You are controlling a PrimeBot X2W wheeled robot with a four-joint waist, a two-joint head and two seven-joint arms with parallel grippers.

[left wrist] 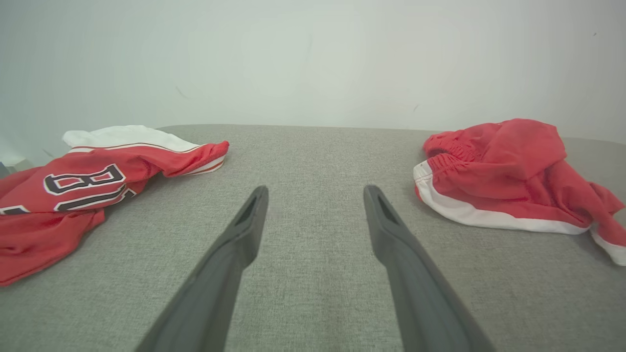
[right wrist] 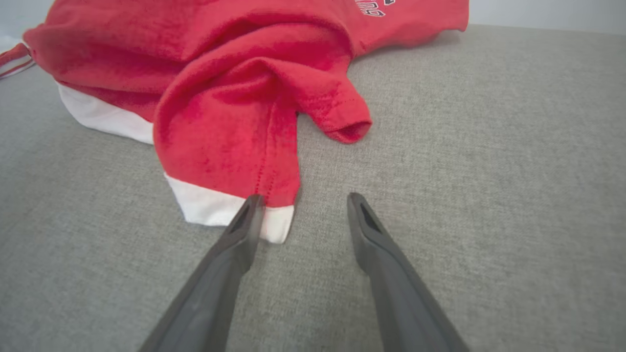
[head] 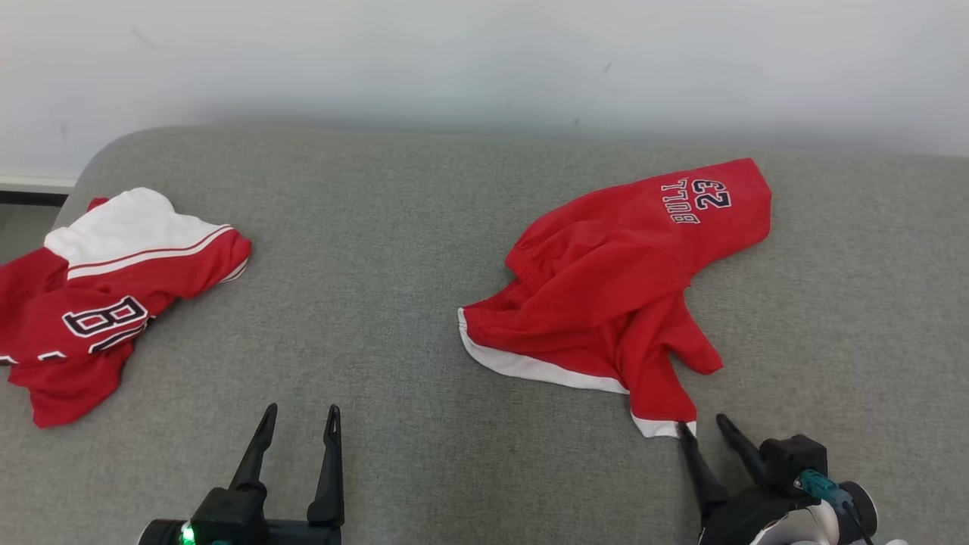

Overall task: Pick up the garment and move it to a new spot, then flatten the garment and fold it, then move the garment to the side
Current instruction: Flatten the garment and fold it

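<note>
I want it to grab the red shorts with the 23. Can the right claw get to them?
Probably yes. The right claw is open, with one fingertip right at the white hem of the red shorts, and only bare grey cushion lies around it.

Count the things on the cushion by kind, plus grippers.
Garments: 2 (left garment, right garment), both red with white trim
Grippers: 2 (left gripper, right gripper), fingers apart on both
Total: 4

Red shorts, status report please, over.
Left gripper open, over bare cushion. Right gripper open, one fingertip at the white hem of the red shorts, nothing gripped. Shorts crumpled, not folded. Jersey far left, out of the way.
</note>
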